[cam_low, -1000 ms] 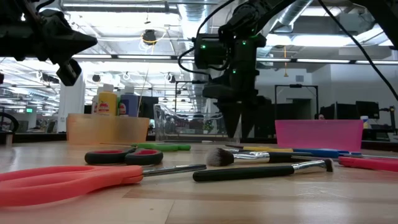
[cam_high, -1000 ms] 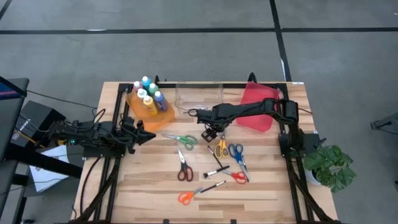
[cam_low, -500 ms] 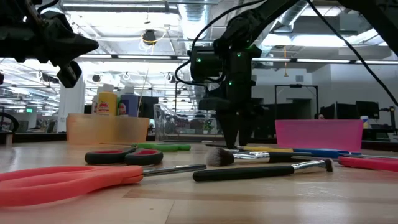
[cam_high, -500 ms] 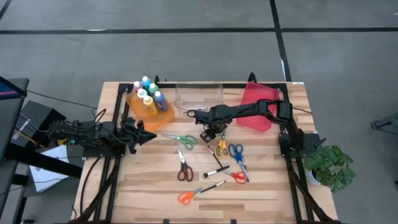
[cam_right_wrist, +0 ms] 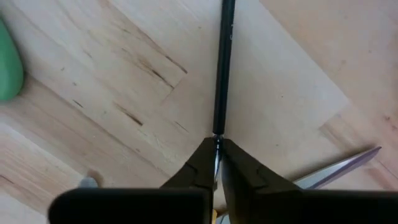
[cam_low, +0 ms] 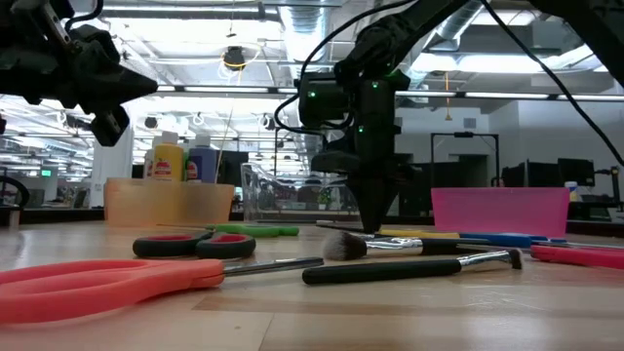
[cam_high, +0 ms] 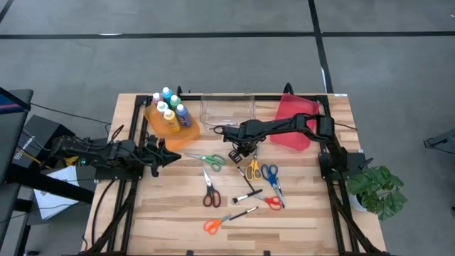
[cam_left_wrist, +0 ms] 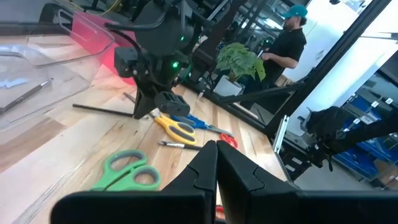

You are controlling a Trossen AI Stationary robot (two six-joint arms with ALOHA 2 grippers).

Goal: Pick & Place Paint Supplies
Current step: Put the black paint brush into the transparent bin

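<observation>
Right arm: reaches from the table's right edge across toward the middle, past the red bin (cam_high: 293, 121), its wrist bent down so the right gripper (cam_high: 239, 153) points at the wood.
Right gripper: fingers pinched together on the thin dark paintbrush (cam_right_wrist: 222, 68); the wrist view shows the fingertips (cam_right_wrist: 200, 163) meeting on the handle's end (the handle runs straight away from them, lying on the boards).
Left arm: held well above the table at its left side, the left gripper (cam_high: 169, 157) near the green scissors (cam_high: 210, 159).
Left gripper: fingers pressed shut with nothing between them, as the left wrist view shows (cam_left_wrist: 216, 163).
Paint bottles: standing in the orange bin (cam_high: 153, 121) at the back left; the clear bin (cam_high: 227, 108) sits between it and the red one.
Other supplies: yellow scissors (cam_high: 252, 169) and blue scissors (cam_high: 271, 175) lie just beside the right gripper; red scissors (cam_high: 210, 195) and orange scissors (cam_high: 213, 225) lie nearer the front, with a second brush (cam_high: 244, 213) between them.
Low view only: a soft-headed brush (cam_low: 409, 245) lies at the foot of the right gripper (cam_low: 375, 222), whose tips come down to the table.
Left wrist view only: a person stands in the room beyond the table, behind a potted plant (cam_left_wrist: 241, 61).
</observation>
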